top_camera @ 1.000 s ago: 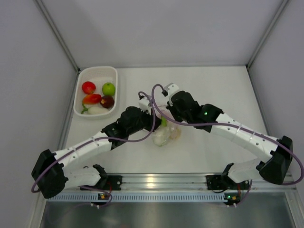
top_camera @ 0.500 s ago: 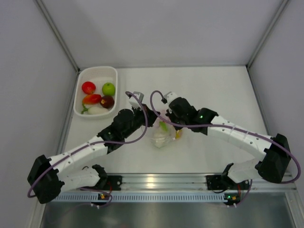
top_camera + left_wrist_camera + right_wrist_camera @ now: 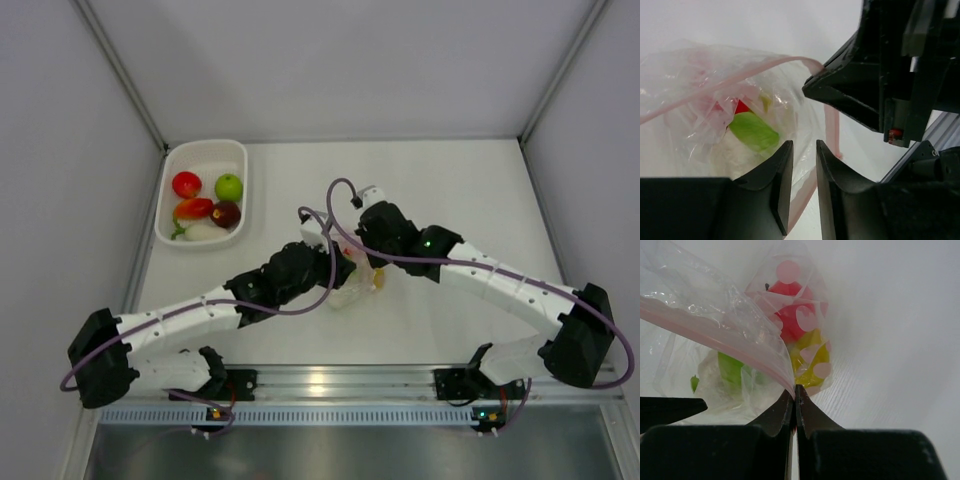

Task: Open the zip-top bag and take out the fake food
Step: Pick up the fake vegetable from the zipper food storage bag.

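On the bench [image 3: 450, 190], centre of the top view: bag [image 3: 352, 283], between both arms. Right jaws are together, clamped on the pink zip strip [image 3: 715, 335] at the rim. Left jaws stand a little apart at the mouth; I cannot tell whether film sits between them. Green piece [image 3: 754, 132], red piece [image 3: 790, 315] and yellow piece [image 3: 810, 362] are inside.

My worries:
- The strip slips from that thin pinch.
- The left jaws close on film, not food.
- The whole bag lifts and pieces roll off the bench.
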`<action>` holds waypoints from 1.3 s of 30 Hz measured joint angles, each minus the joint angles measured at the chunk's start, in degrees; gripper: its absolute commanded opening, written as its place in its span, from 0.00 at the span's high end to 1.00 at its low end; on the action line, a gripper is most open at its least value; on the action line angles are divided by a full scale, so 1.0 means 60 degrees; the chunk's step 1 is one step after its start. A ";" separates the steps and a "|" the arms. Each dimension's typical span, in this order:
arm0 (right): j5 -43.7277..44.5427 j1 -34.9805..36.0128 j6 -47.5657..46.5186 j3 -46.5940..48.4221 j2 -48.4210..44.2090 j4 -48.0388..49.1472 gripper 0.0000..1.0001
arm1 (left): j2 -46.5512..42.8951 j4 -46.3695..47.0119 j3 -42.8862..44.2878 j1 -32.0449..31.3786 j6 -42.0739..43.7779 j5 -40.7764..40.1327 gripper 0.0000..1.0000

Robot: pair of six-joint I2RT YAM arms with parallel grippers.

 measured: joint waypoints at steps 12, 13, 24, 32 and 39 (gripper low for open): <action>0.0069 -0.0018 0.0277 -0.0025 -0.0215 0.0018 1.00 | 0.1293 -0.1781 0.0809 -0.0197 -0.1530 -0.2146 0.59; 0.0069 -0.0022 0.0273 -0.0033 -0.0277 0.0029 1.00 | 0.1475 -0.1880 0.0911 -0.0197 -0.1661 -0.2262 0.57; -0.0044 -0.0018 0.0273 -0.0095 -0.0696 0.0084 1.00 | 0.2269 -0.2007 0.1246 -0.0193 -0.2273 -0.2510 0.49; -0.0135 -0.0018 0.0277 -0.0346 -0.0707 0.0310 1.00 | 0.2575 -0.1344 0.1275 -0.0175 -0.2503 -0.2302 0.48; -0.0255 -0.0015 0.0313 -0.0525 -0.0707 0.0463 1.00 | 0.3202 -0.0871 0.1486 -0.0175 -0.2703 -0.2142 0.49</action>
